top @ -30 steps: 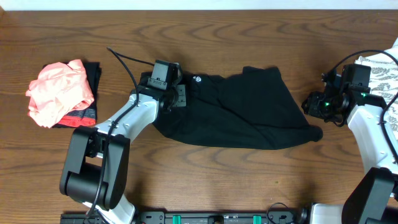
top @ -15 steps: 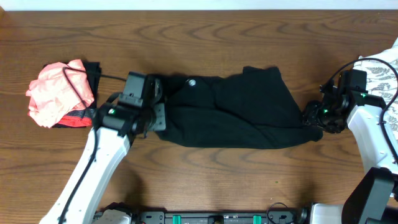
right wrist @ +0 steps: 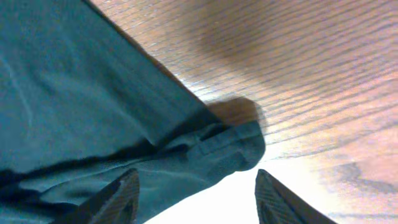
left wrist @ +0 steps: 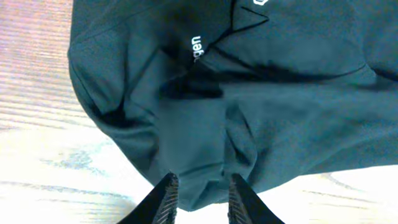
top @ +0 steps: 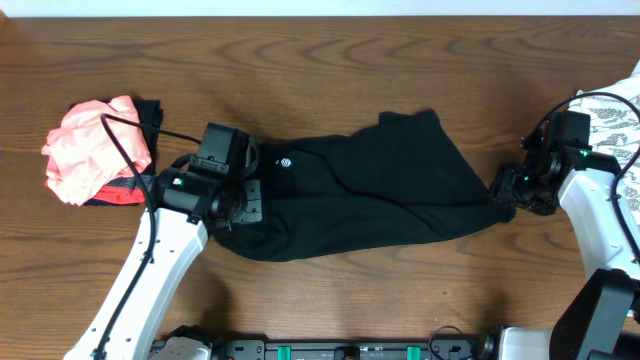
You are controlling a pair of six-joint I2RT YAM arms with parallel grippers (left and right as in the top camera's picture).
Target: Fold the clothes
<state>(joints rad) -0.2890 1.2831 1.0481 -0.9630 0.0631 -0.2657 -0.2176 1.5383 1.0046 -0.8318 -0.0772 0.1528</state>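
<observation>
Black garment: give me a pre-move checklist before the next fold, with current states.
1. Left gripper clear of the black garment: ok, it is above the garment with nothing between its parted fingers.
2. Right gripper open: ok, jaws wide, with the garment's corner below them.
3. Garment lying flat: not ok, creased and bunched at its left end.
4. Coral-pink garment clear of it: ok, apart at far left.
5. White patterned garment clear of it: ok, apart at the right edge.

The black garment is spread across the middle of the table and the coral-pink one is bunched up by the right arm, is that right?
No. The overhead view shows the coral-pink garment bunched up by the left arm, not the right. The black garment is spread across the middle of the table.
</observation>
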